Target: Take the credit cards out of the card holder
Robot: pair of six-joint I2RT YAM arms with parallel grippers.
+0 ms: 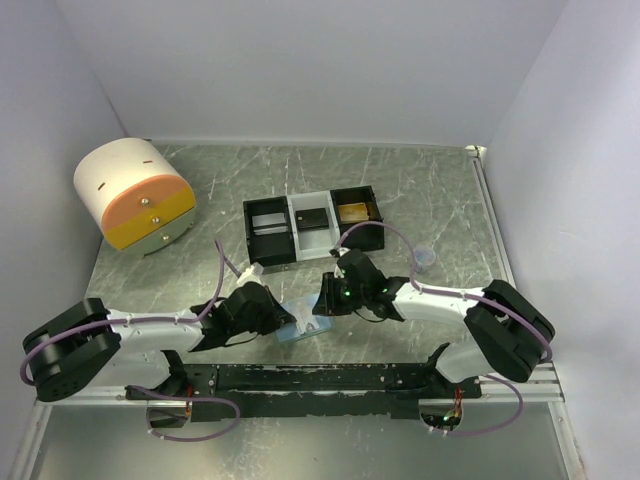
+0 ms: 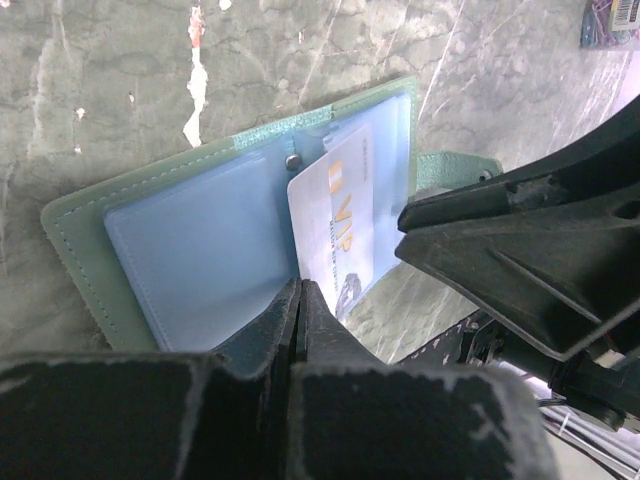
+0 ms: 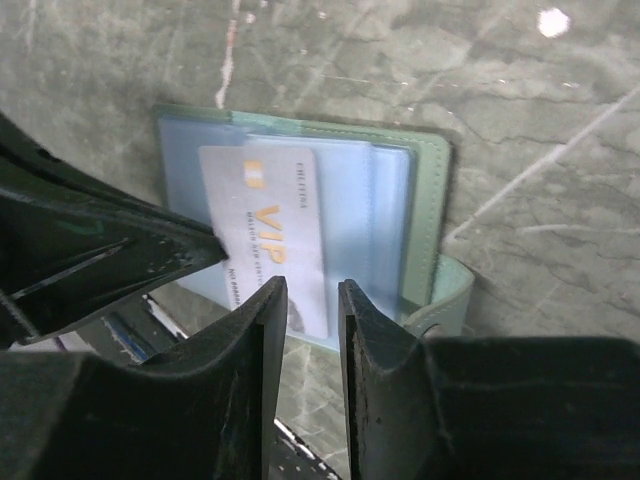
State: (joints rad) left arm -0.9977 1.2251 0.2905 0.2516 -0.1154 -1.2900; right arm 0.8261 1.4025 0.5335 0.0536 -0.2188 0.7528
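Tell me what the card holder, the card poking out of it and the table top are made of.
Card holder: likely leather or faux leather, matte sage green with a stitched edge; inner pockets look like clear, slightly glossy soft plastic.
Card: probably stiff plastic, smooth white with gold VIP print.
Table top: grey-green with pale veins and faint sheen; stone or printed laminate, cannot tell.

Card holder (image 1: 297, 332) flat on the near desk (image 1: 450, 200), between two hands.
The left hand (image 1: 283, 320) is at its left and the right hand (image 1: 328, 303) just right. A credit card (image 3: 270, 240) juts from one panel toward the right hand. A tray (image 1: 292, 225) lies behind, and a drawer unit (image 1: 135, 195) far left.
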